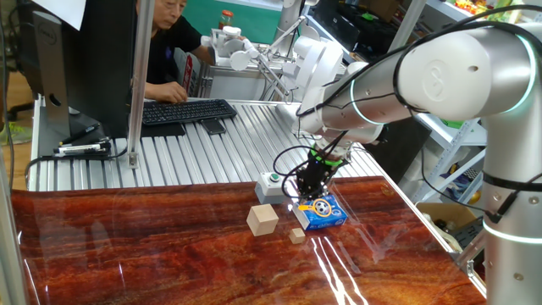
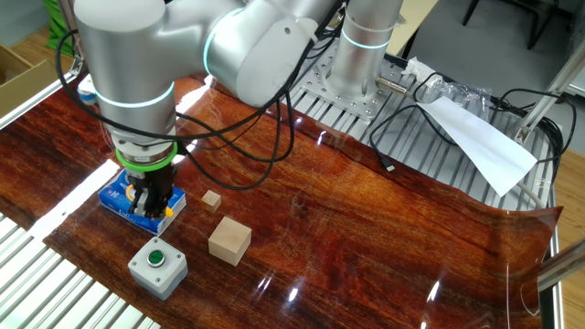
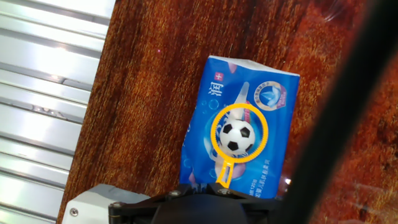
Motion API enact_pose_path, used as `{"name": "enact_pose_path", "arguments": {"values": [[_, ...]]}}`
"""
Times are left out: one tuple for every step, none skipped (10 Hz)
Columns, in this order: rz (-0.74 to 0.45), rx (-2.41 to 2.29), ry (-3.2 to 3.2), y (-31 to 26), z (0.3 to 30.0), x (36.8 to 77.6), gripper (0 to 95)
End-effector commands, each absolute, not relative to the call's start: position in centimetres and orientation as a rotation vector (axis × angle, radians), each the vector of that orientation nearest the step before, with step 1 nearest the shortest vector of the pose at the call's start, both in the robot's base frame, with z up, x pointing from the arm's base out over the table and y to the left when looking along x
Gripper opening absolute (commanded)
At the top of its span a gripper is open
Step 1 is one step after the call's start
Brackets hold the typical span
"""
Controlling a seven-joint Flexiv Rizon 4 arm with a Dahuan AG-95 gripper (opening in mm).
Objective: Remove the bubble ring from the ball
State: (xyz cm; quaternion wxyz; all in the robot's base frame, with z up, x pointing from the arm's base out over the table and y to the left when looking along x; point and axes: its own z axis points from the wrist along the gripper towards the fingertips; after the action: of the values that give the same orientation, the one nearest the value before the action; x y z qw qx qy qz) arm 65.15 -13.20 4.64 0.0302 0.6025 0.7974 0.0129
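Pincer (image 2: 149, 209) low over blue pack (image 3: 249, 99), open or closed hard to tell. Just ahead: yellow bubble ring (image 3: 240, 136) round little ball (image 3: 237, 137).

ball (image 3: 237, 137): 1 | bubble ring (image 3: 239, 132): 1 | blue pack (image 3: 264, 93): 1 | wooden cubes (image 1: 262, 219): 2 | button box (image 2: 157, 266): 1

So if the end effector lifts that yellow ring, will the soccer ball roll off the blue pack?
Possibly. The ball is round and sits on a soft-looking blue pack, so a nudge could roll it. The ring looks thin and light, encircling the ball, so a straight lift may clear it.
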Motion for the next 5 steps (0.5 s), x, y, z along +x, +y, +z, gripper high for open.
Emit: {"name": "enact_pose_path", "arguments": {"values": [[0.018,1.851,2.450,-13.30,4.70,65.07,0.0],[0.016,1.847,2.451,-13.32,4.80,65.05,0.0],[0.014,1.832,2.462,-13.27,4.86,65.02,0.0],[0.011,1.820,2.470,-13.26,4.93,65.01,0.0],[0.016,1.819,2.473,-13.26,5.08,65.01,0.0]]}}
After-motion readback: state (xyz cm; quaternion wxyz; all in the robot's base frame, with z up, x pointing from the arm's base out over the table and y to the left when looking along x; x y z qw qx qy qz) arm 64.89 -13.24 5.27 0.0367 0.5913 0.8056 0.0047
